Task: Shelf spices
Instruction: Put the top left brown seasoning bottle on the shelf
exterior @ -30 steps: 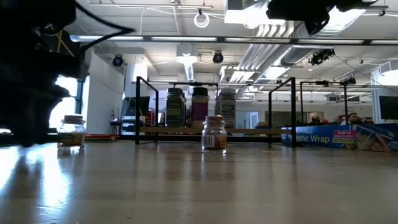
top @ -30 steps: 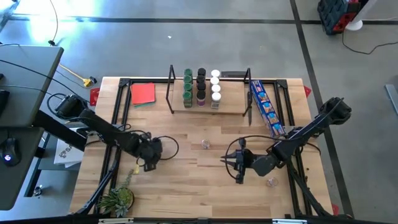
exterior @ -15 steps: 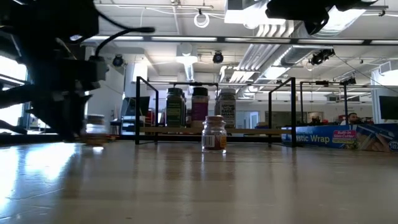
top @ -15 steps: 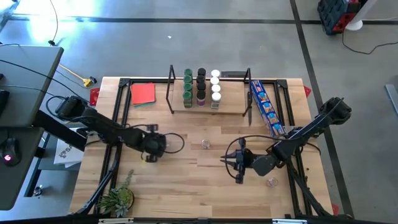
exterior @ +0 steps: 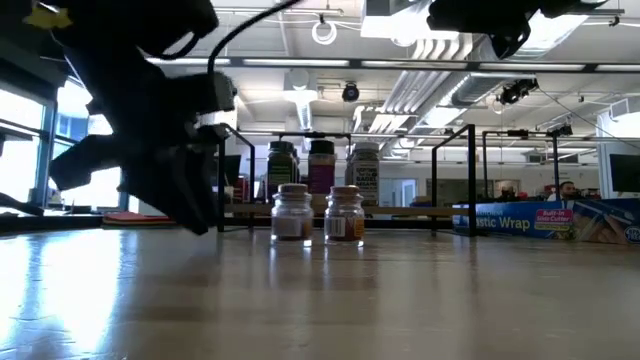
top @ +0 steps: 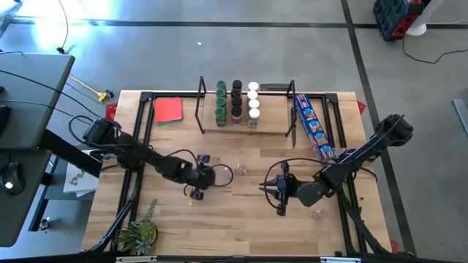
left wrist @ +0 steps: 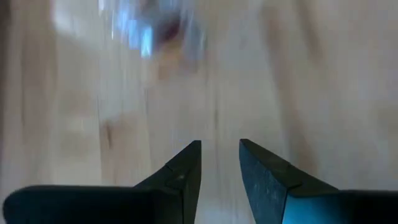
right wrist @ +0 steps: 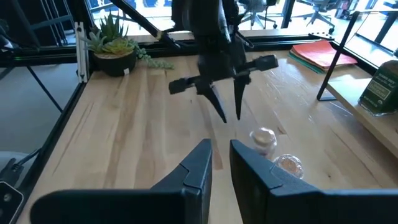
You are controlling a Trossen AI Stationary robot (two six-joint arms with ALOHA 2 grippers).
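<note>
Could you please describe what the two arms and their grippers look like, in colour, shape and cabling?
Both arms are dark, slim and jointed, with black cables looping beside their wrists. The left gripper ends in two thin, tapering black jaws, seen from the right wrist view as a pointed fork under a cross-shaped bar. The right gripper has the same dark wedge-shaped jaws. No markings are readable.

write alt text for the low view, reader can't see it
Two small clear spice jars stand side by side on a wooden table, with the dark left gripper beside them. Behind, a black-framed shelf holds more jars, and a blue plastic wrap box lies alongside.
</note>
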